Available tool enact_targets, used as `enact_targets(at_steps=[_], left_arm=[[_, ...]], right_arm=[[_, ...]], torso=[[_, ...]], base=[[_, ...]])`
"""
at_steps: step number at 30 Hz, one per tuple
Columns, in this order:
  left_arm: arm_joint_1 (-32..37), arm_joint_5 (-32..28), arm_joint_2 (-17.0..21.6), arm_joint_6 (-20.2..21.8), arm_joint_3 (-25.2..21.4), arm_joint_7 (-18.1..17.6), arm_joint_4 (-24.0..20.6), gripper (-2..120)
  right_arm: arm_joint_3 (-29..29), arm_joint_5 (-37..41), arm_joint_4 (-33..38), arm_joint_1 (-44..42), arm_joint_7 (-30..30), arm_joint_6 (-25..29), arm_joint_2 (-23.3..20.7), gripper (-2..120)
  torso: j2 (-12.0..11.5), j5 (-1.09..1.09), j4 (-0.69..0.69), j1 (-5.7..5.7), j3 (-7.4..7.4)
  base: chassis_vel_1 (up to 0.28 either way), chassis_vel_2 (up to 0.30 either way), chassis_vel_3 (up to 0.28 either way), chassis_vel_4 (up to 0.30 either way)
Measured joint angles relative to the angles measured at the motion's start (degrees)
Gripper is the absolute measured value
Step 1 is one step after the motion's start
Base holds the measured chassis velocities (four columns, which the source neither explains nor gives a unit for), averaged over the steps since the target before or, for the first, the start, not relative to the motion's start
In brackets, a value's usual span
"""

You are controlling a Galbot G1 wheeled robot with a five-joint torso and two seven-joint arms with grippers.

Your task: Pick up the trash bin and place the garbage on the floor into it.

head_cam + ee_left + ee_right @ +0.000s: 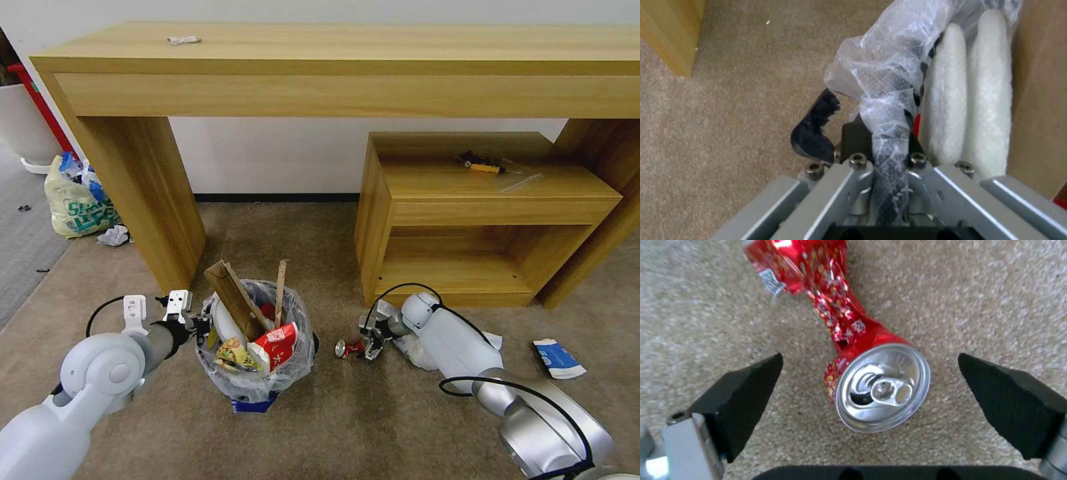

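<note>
The trash bin (257,373) is in front of me, lined with a crinkly clear bag (880,76). It holds a cardboard piece (230,300), a wood stick (281,283), red wrappers (277,343) and white slippers (969,100). My left gripper (200,325) is shut on the bin's left rim, pinching the bag (871,133). To the bin's right a crushed red can (347,348) lies on the carpet. My right gripper (365,343) is low over it and open, with the can's top (882,388) between its fingers (746,396).
A blue-white packet (557,358) lies on the carpet at right, and pale litter (417,352) lies under my right forearm. A low wooden shelf (467,220) stands just behind, under the long table (333,73). A yellowish shopping bag (77,203) and crumpled paper (115,235) sit far left.
</note>
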Motion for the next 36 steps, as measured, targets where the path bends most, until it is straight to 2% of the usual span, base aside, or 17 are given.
enact_targets(at_steps=[3, 5, 9, 12, 15, 19, 25, 33, 36], left_arm=[[0.11, 0.01, -0.12, 0.00, -0.10, -0.04, -0.04, 0], [0.26, 0.18, -0.40, 0.00, -0.11, -0.14, -0.22, 0], [0.59, 0.25, -0.38, 0.00, -0.12, -0.23, -0.52, 0], [0.70, 0.26, -0.20, 0.00, -0.19, -0.42, -0.76, 0], [0.76, 0.13, -0.05, 0.00, -0.20, -0.62, -1.11, 0], [0.88, 0.05, -0.02, 0.00, -0.20, -0.75, -1.35, 0], [1.16, 0.04, 0.03, 0.00, -0.27, -0.80, -1.67, 0], [1.18, -0.01, 0.21, 0.00, -0.43, -0.83, -1.98, 0], [1.33, 0.01, 0.08, 0.00, -0.43, -0.84, -2.15, 0]], right_arm=[[0.08, 0.10, -0.58, -0.20, 1.87, 0.29, 0.24, 100], [0.49, 2.37, -2.21, -0.54, 5.75, 0.14, 0.90, 100], [0.72, 5.40, -3.43, -0.74, 6.81, 0.04, 1.28, 98], [0.95, 8.43, -4.25, -1.07, 7.47, 0.00, 1.54, 92], [1.13, 10.36, -4.66, -1.39, 7.50, -0.03, 1.62, 80], [1.35, 10.60, -4.68, -1.73, 7.83, 0.07, 1.68, 70], [1.42, 10.67, -4.40, -2.27, 8.34, 0.14, 1.60, 63], [1.35, 10.91, -0.24, -4.20, 9.88, -0.74, 0.09, 63], [1.13, 12.17, 2.80, -5.54, 10.41, -2.00, -1.06, 57]], torso=[[0.00, 0.00, 0.00, 0.00, 0.00], [0.00, 0.00, 0.00, 0.00, 0.00], [0.00, 0.00, 0.00, 0.00, -0.01], [0.00, 0.00, 0.00, 0.00, -0.01], [0.03, -0.07, -0.05, -0.01, -0.03], [0.04, -0.01, -0.03, -0.02, -0.04], [0.05, -0.03, -0.03, -0.02, -0.05], [0.02, 0.04, 0.04, -0.02, 0.00], [-0.01, 0.05, 0.06, 0.00, 0.03]], base=[[0.000, 0.000, 0.000, 0.000], [0.000, 0.000, 0.000, 0.000], [0.000, 0.000, 0.000, 0.000], [0.000, 0.000, 0.000, 0.000], [0.000, 0.000, 0.000, 0.000], [0.000, 0.000, 0.000, 0.000], [0.000, 0.000, 0.000, 0.000], [0.000, 0.000, 0.000, 0.000], [0.000, 0.000, 0.000, 0.000]])
